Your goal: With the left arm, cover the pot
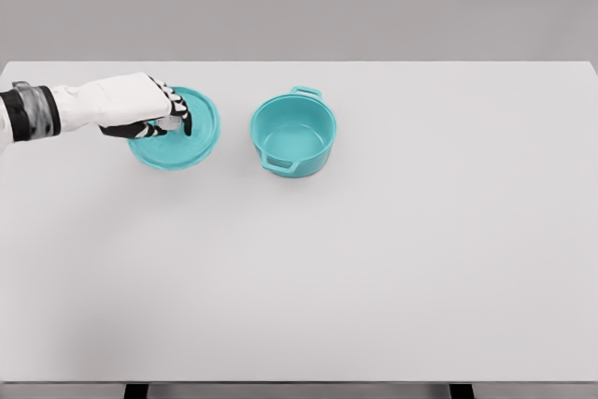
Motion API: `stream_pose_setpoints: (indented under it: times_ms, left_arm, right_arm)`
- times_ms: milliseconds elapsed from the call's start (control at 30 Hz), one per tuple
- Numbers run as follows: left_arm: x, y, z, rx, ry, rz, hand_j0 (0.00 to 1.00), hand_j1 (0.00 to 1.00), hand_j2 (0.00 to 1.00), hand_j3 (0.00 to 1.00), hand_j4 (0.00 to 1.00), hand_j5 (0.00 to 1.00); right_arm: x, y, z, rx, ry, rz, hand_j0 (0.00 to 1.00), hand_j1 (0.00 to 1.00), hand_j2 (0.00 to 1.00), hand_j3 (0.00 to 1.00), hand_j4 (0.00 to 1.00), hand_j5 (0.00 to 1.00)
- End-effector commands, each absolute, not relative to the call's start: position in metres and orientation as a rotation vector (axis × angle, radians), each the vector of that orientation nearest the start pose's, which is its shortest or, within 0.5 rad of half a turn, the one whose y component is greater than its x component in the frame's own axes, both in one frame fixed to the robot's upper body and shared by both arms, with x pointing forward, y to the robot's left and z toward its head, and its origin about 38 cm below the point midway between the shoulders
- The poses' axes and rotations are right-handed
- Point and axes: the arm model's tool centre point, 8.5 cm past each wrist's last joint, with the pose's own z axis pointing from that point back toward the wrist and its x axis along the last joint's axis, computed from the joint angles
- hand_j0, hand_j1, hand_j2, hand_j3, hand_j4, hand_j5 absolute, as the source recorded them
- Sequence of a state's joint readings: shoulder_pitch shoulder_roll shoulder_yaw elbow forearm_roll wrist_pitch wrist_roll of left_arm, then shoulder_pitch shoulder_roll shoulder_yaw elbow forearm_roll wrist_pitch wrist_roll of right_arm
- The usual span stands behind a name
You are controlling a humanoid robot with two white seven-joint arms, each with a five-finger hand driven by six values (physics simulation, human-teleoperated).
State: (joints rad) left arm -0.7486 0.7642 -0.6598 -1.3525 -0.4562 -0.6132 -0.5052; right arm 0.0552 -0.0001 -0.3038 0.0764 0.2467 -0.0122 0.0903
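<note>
The left robot hand [154,111] reaches in from nine o'clock and sits over the teal lid [187,137], its fingers curled down around what looks like the lid's centre knob; whether they have truly closed on it I cannot tell. That top-down hold makes sense, since the knob is the one part to lift by. The lid lies flat on the tabletop [374,277], round, with no long axis. The pot [293,134] stands apart at the lid's three o'clock, mouth up and uncovered, its handles along the one-to-seven line.
</note>
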Motion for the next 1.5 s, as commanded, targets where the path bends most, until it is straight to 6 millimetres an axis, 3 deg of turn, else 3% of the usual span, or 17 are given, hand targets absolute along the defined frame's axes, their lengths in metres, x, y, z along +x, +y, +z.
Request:
stream_pose_setpoints:
  times_ms: [0,467,800,1467]
  left_arm:
    - [0.462,0.29,0.227,0.463,-1.419,-2.118,0.53,0.53,0.53,0.53,0.53,0.53]
    - [0.469,0.264,0.25,0.475,-1.514,-2.125,0.53,0.53,0.53,0.53,0.53,0.53]
    - [0.481,0.233,0.248,0.422,-1.554,-2.136,0.53,0.53,0.53,0.53,0.53,0.53]
    - [0.497,0.191,0.237,0.359,-1.591,-2.12,0.49,0.49,0.49,0.49,0.49,0.49]
  right_arm:
    - [-0.059,-0.256,-0.258,0.022,0.111,-0.068,1.0,1.0,1.0,1.0,1.0,1.0]
    - [-0.059,-0.256,-0.258,0.022,0.111,-0.068,1.0,1.0,1.0,1.0,1.0,1.0]
    - [-0.059,-0.256,-0.258,0.022,0.111,-0.068,1.0,1.0,1.0,1.0,1.0,1.0]
    - [-0.059,-0.256,-0.258,0.022,0.111,-0.068,1.0,1.0,1.0,1.0,1.0,1.0]
